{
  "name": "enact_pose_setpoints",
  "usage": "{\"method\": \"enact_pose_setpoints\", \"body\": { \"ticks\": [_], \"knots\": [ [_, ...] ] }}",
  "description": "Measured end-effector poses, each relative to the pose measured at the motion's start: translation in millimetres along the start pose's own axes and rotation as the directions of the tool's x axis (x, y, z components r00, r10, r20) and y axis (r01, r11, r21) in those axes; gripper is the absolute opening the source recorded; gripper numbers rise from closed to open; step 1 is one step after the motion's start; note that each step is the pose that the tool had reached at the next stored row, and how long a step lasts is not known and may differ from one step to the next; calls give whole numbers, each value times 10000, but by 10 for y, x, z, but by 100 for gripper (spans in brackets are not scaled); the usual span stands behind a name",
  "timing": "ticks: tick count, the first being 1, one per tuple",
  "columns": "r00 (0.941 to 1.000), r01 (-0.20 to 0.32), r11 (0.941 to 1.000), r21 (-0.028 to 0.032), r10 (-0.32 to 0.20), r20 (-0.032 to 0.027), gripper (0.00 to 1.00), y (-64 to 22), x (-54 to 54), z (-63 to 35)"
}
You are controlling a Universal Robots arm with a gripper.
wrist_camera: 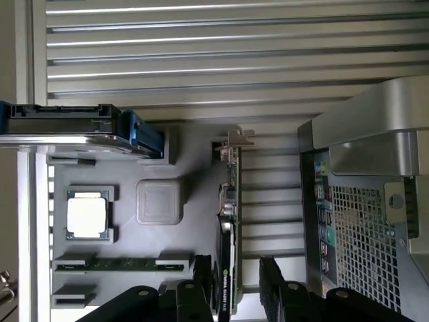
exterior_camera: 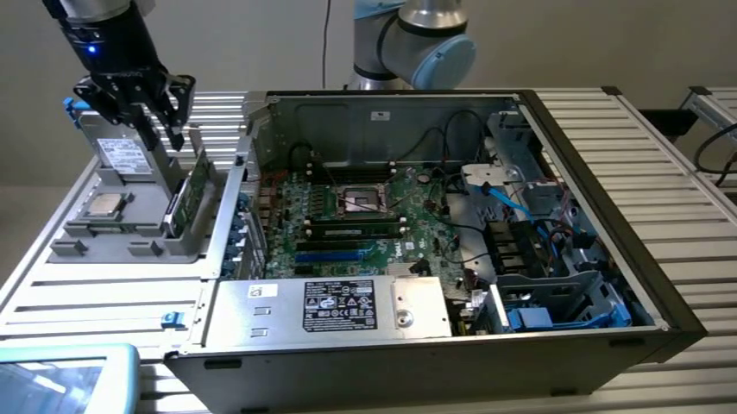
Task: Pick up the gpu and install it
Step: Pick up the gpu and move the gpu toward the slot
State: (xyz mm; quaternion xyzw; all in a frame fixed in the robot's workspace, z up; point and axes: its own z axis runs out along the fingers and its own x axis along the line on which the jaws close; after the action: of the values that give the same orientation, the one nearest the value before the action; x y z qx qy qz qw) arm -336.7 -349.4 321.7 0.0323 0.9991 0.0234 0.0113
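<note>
Aluminium slats form the table (exterior_camera: 645,147), which carries the open computer case (exterior_camera: 403,379) and, on the exterior view's left, a grey holder (exterior_camera: 116,237). The gpu (wrist_camera: 228,221) stands on edge in that holder, near the processor chip (wrist_camera: 87,216). My jaws are spread wide, one on each side of the gpu, apparently clear of both faces and gripping nothing.

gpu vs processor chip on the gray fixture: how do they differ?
Pose: the gpu stands on edge in its slot; the processor chip lies flat in a recess. Shape: the gpu is long and thin, the processor chip small and square. Look: gpu green-backed, processor chip silver-topped. Both sit in the gray fixture.
</note>
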Motion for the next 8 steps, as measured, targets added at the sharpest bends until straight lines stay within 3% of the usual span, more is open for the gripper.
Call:
{"method": "enact_pose_setpoints", "body": {
  "ticks": [8],
  "knots": [
    [10000,42,10000,-1,-42,-2,43,-7,9,145]
  ]
}}
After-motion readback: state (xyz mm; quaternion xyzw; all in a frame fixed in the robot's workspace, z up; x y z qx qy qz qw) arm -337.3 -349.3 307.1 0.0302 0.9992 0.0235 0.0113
